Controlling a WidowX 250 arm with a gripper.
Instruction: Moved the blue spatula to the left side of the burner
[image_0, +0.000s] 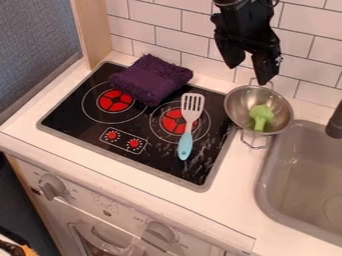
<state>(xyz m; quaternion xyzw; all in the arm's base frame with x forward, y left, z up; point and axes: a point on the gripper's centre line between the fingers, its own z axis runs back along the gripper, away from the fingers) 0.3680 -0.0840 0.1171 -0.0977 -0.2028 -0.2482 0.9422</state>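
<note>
Black two-finger gripper above counter's back, fingers well spread, holding nothing. Blue-handled spatula lies across red-centred right burner, right of its middle. Leftward placement seems undone; grasp, shift, release left. Spatula: pale slotted head, rounded handle toward front. Plush purple cloth just beyond, leftward.

Cloth at stove's back edge; spatula right of it, on right burner; broccoli in bowl between stove and sink.
</note>
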